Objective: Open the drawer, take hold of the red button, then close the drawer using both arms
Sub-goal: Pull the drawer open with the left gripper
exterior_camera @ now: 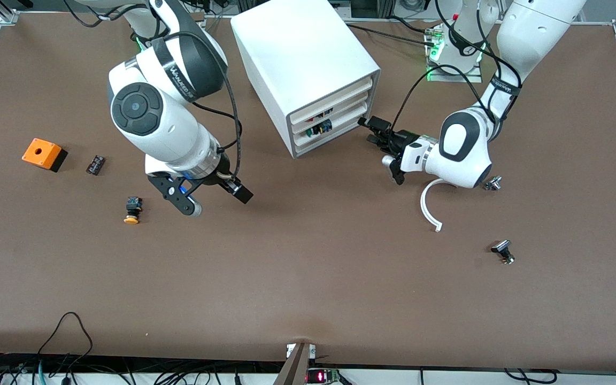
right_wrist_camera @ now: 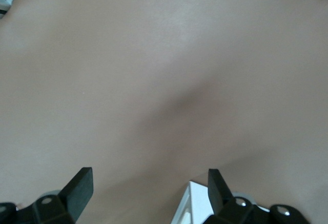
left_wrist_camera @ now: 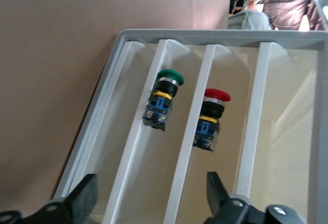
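Red-capped button (left_wrist_camera: 210, 119) judged light, rigid, slick-capped, best gripped at its body; left gripper (left_wrist_camera: 148, 196) and right gripper (right_wrist_camera: 148, 190) jaws both released.

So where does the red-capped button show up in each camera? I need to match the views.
Front view: the red button is a small red speck inside the cabinet's middle drawer, just ahead of the left tool.
Left wrist view: plainly visible, lying in the drawer, beside the green button one level over.
Right wrist view: not in it.
Shared landmark: the white cabinet.

left gripper (exterior_camera: 375, 131) open, right gripper (exterior_camera: 217, 200) open
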`<act>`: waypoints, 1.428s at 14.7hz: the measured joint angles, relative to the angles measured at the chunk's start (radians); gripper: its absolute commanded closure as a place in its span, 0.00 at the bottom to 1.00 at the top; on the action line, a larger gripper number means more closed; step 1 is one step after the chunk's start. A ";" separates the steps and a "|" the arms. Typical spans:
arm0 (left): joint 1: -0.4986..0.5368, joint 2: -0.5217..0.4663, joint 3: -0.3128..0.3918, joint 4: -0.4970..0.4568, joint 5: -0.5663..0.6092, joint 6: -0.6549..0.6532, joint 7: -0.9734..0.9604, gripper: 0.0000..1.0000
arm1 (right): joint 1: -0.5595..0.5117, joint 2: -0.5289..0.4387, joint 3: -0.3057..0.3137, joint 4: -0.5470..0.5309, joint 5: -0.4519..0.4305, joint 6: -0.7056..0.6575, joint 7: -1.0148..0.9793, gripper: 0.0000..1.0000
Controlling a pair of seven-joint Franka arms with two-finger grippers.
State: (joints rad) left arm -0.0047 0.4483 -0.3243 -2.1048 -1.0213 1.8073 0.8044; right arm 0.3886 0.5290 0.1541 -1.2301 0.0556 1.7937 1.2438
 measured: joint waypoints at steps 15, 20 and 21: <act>-0.009 -0.015 -0.094 -0.171 -0.209 0.059 0.131 0.58 | 0.035 0.056 0.000 0.091 0.012 0.035 0.136 0.01; -0.009 -0.015 -0.109 -0.182 -0.211 0.060 0.132 1.00 | 0.037 0.056 0.000 0.095 0.012 0.041 0.151 0.01; -0.009 -0.015 -0.109 -0.182 -0.212 0.060 0.134 1.00 | 0.037 0.056 0.000 0.095 0.013 0.041 0.152 0.01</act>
State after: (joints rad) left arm -0.0134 0.4334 -0.4337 -2.2870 -1.2335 1.8673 0.9380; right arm 0.4258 0.5850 0.1541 -1.1348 0.0689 1.8344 1.3960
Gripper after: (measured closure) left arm 0.802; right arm 0.009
